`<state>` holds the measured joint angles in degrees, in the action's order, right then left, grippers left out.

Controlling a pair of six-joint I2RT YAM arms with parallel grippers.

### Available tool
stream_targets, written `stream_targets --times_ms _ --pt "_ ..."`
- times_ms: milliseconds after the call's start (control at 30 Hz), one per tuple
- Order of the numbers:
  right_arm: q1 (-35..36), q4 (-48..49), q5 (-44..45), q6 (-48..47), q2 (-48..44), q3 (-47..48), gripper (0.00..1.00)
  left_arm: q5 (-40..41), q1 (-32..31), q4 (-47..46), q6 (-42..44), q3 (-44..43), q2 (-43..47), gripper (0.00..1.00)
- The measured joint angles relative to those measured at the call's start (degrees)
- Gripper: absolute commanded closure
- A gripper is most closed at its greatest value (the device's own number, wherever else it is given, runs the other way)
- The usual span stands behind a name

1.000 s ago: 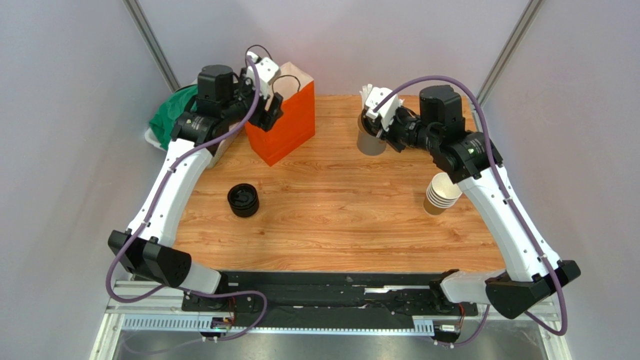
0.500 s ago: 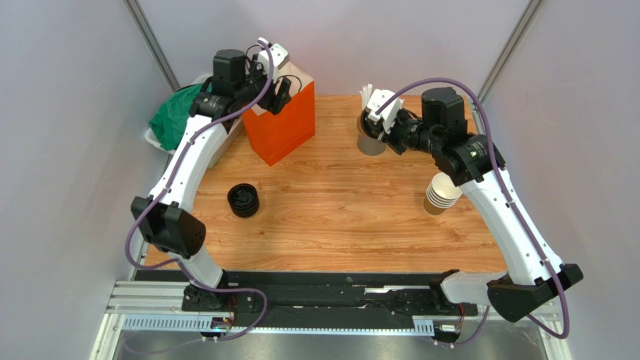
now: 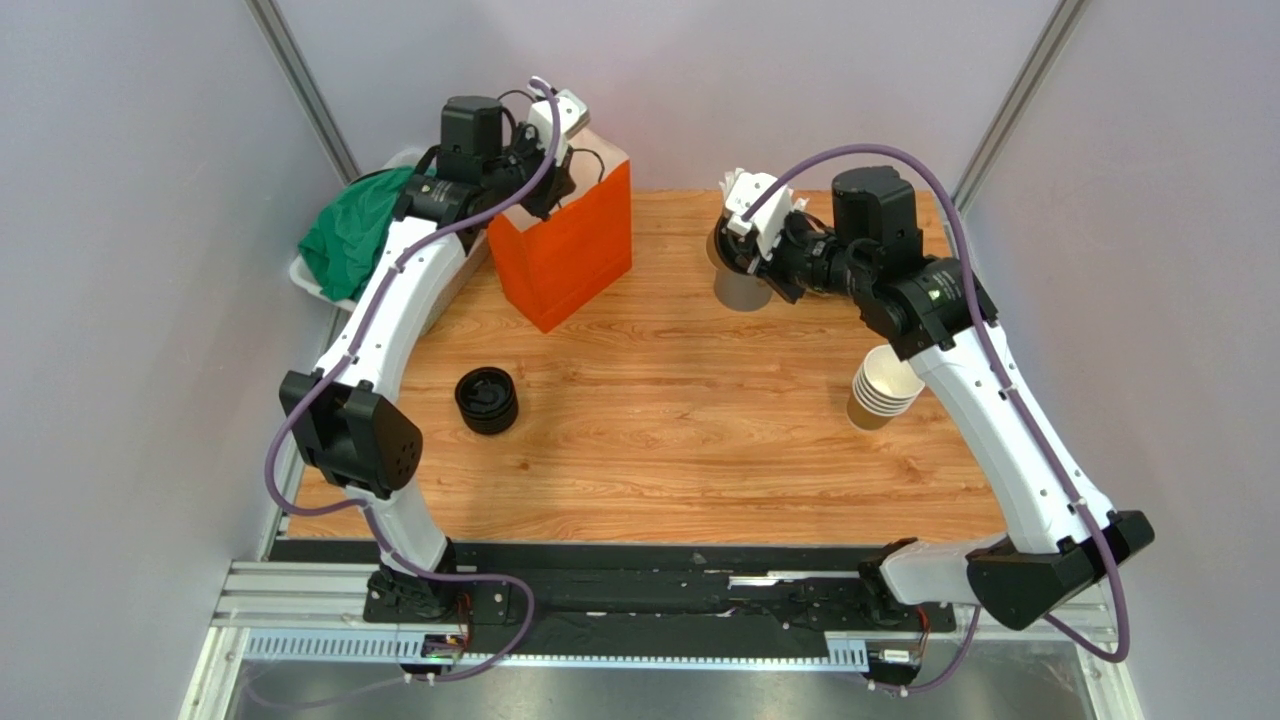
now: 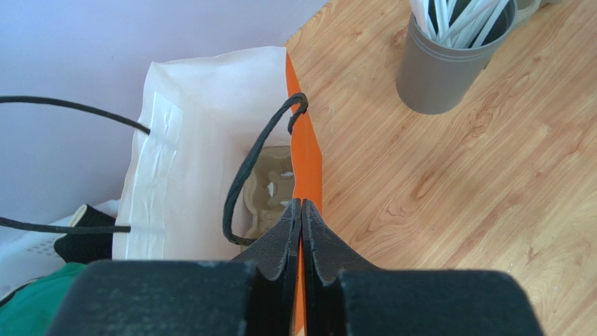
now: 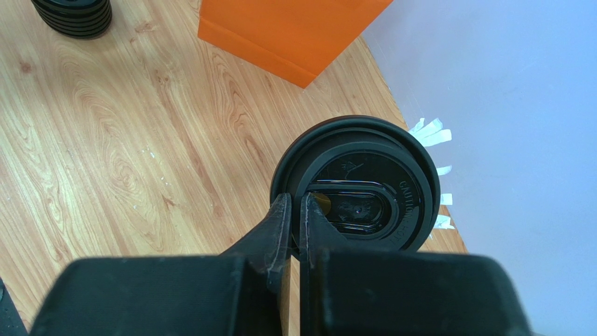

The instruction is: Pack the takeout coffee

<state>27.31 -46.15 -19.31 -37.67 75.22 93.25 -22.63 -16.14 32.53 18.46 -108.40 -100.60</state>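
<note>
The takeout coffee shows as a round black lid (image 5: 364,182) with an oval sip opening. It hangs over the back right of the table, just above the straw cup. My right gripper (image 5: 295,199) (image 3: 756,248) is shut on the lid's near rim; the tan cup under the lid is hidden. An orange paper bag (image 3: 579,255) stands open at the back left, white inside, with a cardboard cup carrier (image 4: 270,189) at its bottom. My left gripper (image 4: 301,204) (image 3: 559,177) is shut on the top edge of the bag's orange wall (image 4: 306,161), beside a black cord handle (image 4: 252,175).
A grey cup of white straws (image 3: 736,285) (image 4: 448,63) stands right under the right gripper. A stack of lidless tan cups (image 3: 884,387) sits at the right edge. A stack of black lids (image 3: 487,401) (image 5: 73,15) lies left of centre. Green cloth (image 3: 353,233) fills a white bin left of the bag.
My left arm has reached further back over the bag and its jaws have closed on the bag's top edge. The right gripper has held almost still with the lidded cup.
</note>
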Motion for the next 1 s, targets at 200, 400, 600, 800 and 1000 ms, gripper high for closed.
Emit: stream_targets --times_ms 200,400,600,800,1000 --pt "0.02 -0.5 -0.87 0.5 1.99 3.78 1.0 -2.71 0.0 0.24 -0.42 0.0 1.68 1.0" --pt "0.02 -0.37 -0.76 1.27 3.3 8.7 1.0 -4.04 -0.31 0.72 -0.55 1.31 4.59 0.58" --pt "0.02 -0.74 -0.74 1.27 3.67 9.62 1.0 -1.92 -0.37 -0.24 -0.44 1.7 6.78 0.24" --pt "0.02 -1.11 -0.68 1.27 3.78 9.49 1.0 2.69 -0.37 -1.92 -0.11 0.0 6.6 0.19" --pt "0.04 -1.16 -0.39 1.27 3.76 8.2 1.0 6.32 -0.22 -3.74 2.6 -3.28 1.27 0.22"
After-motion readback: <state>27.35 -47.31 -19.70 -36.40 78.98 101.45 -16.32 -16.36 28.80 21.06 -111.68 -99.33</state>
